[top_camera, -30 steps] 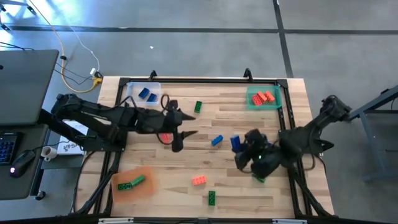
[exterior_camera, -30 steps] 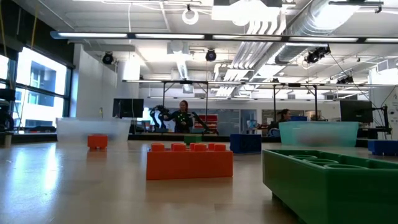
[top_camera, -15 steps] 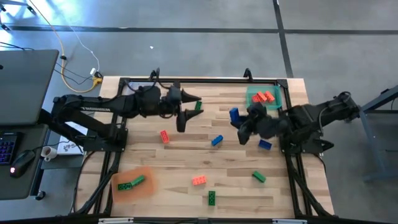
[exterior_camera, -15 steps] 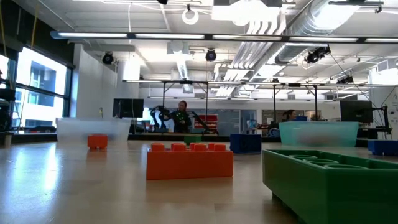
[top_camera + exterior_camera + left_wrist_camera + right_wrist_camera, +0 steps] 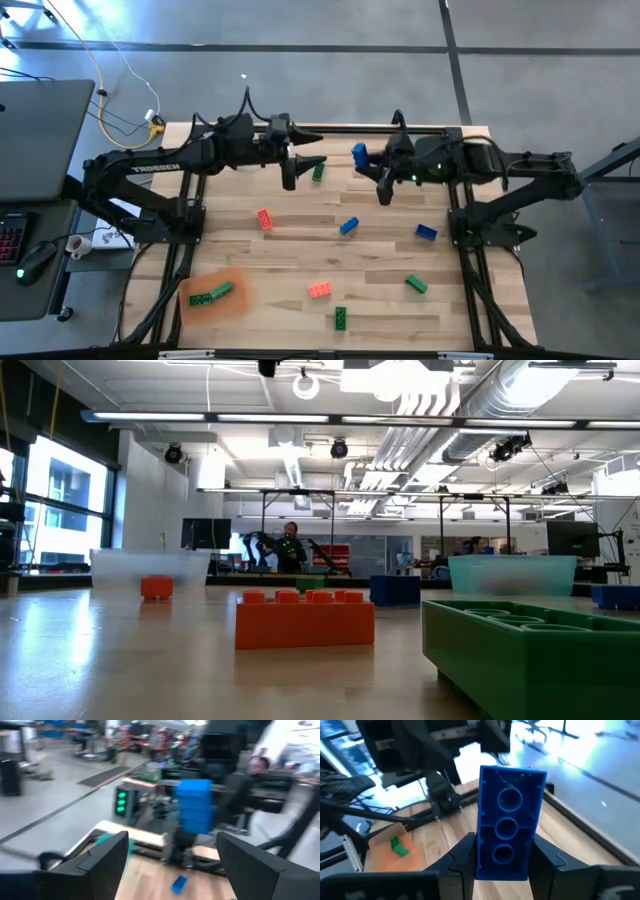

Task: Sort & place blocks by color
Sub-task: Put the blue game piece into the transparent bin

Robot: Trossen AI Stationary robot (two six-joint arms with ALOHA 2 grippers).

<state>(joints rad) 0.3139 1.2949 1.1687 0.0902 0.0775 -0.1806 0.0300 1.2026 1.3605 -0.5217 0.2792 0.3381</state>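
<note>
Clamped tight between the fingers of the right gripper (image 5: 504, 856): a blue studded plastic brick (image 5: 359, 155), held on end, now at top centre of the high view. Already held in the air right of mid-table a second ago; since lifted and carried up and leftward. Judged to be heading for a blue pile somewhere upper left, hidden under the left arm.

Facing it, close by: the left gripper (image 5: 302, 168), spread wide and empty. Swung up from mid-table beside a small red brick (image 5: 264, 219), left unpicked, to just beside a green brick (image 5: 318, 172). Crowded up there, so some risk of a clash.

Still loose lower down: two blue, two green, one orange.
</note>
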